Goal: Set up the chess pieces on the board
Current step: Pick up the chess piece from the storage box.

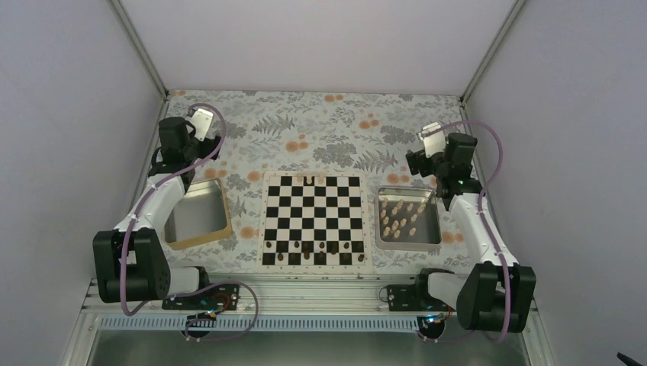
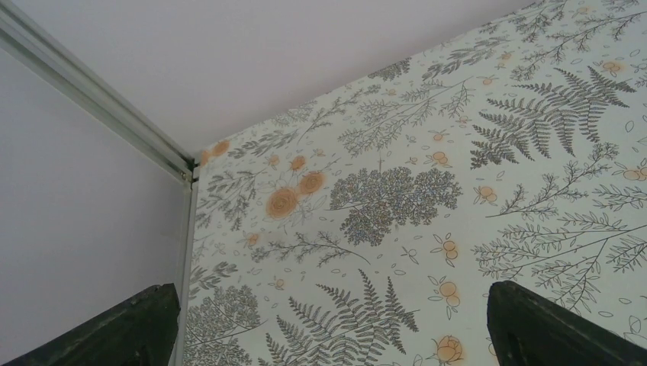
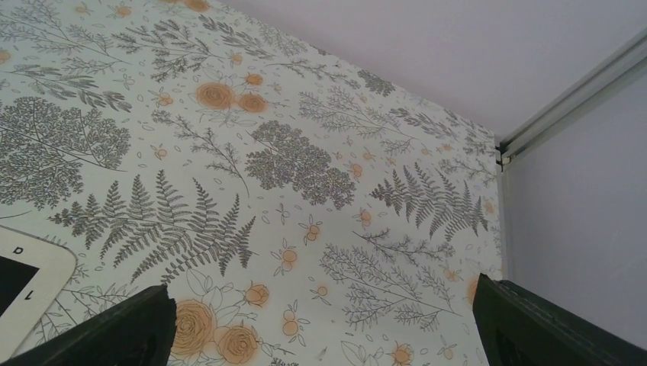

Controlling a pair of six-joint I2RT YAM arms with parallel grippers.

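Note:
The board [image 1: 313, 219] lies flat at the table's middle. Dark brown chessmen [image 1: 314, 248] stand on its two near rows. Two pale chess pieces [image 1: 305, 180] stand on its far row, and several more [image 1: 402, 216] lie in the steel tray to its right. My left gripper [image 1: 189, 128] is raised over the back left of the table. In the left wrist view it [image 2: 333, 320] is open, with only tablecloth between its fingers. My right gripper [image 1: 427, 149] hovers behind the right tray. It [image 3: 324, 320] is open and empty, with a board corner [image 3: 30, 267] at the left edge.
A wood-rimmed tray [image 1: 169, 229] with nothing in it sits left of the board. The steel tray [image 1: 435, 221] holds the pale pieces. Grey walls with metal corner posts [image 1: 141, 46] close in the table on three sides. The flowered cloth [image 1: 320, 130] covers the whole table.

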